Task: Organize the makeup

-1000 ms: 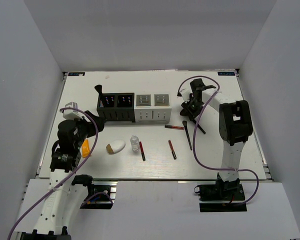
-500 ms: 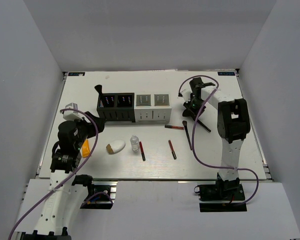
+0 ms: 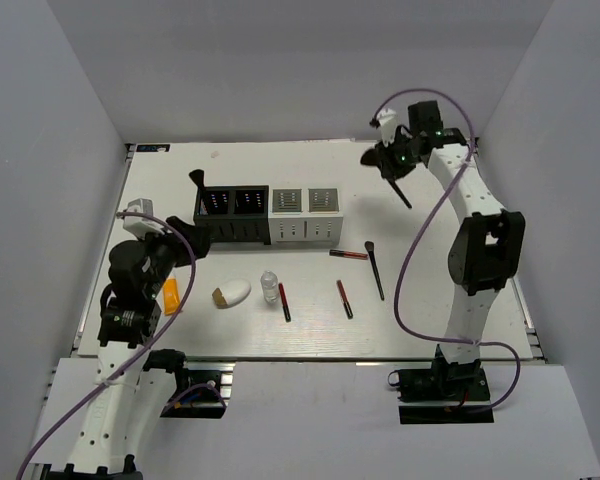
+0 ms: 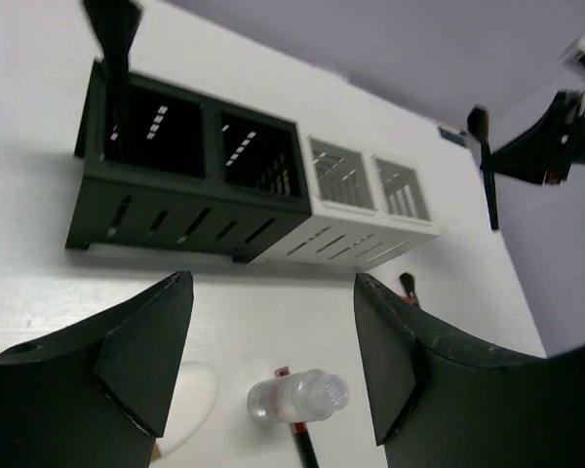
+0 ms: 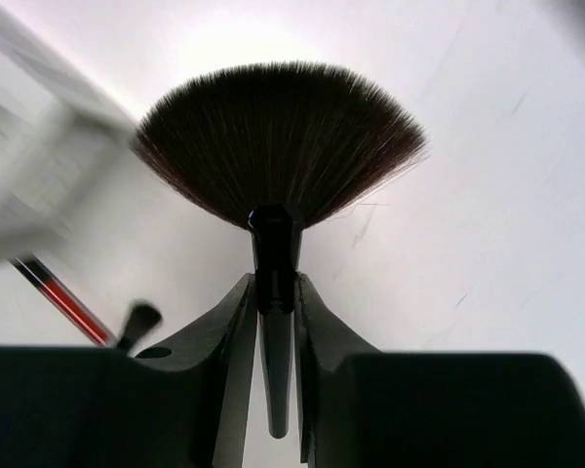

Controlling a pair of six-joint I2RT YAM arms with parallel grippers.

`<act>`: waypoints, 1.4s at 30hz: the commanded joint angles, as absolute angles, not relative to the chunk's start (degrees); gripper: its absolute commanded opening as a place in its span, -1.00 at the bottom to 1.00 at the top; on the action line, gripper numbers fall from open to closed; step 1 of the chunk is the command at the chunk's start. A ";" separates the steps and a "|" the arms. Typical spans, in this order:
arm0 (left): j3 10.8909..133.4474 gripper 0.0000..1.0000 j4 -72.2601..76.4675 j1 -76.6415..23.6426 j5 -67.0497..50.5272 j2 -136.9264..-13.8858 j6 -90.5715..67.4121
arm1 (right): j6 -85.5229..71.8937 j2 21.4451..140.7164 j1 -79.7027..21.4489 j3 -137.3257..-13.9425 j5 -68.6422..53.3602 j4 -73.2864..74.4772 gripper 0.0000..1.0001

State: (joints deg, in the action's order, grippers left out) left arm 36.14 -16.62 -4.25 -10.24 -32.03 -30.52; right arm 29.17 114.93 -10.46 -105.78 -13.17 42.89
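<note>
My right gripper [image 3: 392,160] is shut on a black fan brush [image 5: 278,136] and holds it in the air above the table's back right; the handle [image 3: 404,194] hangs down. My left gripper [image 3: 187,246] is open and empty, left of the black organizer [image 3: 232,215]. In the left wrist view a tiny clear bottle [image 4: 297,398] lies between and below the fingers [image 4: 146,341], with the white sponge [image 4: 190,390] to its left. On the table lie the sponge [image 3: 233,292], bottle [image 3: 270,287], orange tube [image 3: 170,296], three red-and-black sticks [image 3: 284,301] [image 3: 345,299] [image 3: 348,255] and a black brush [image 3: 376,270].
A white organizer [image 3: 305,215] adjoins the black one. One black brush [image 3: 196,180] stands in the black organizer's left slot. White walls enclose the table on three sides.
My right gripper has lifted the fan brush off the table and swung it up and toward the back right. The left gripper has barely moved.
</note>
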 commanded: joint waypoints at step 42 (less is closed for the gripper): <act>54.41 0.54 -23.47 -4.48 -6.42 -25.84 -25.58 | -6.16 136.67 -46.58 -118.92 -27.51 -32.35 -1.00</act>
State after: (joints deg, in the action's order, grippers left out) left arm 52.60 -22.06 -4.36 -7.14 -26.37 -25.74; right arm -8.80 136.29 -46.85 -119.68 -29.50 -29.43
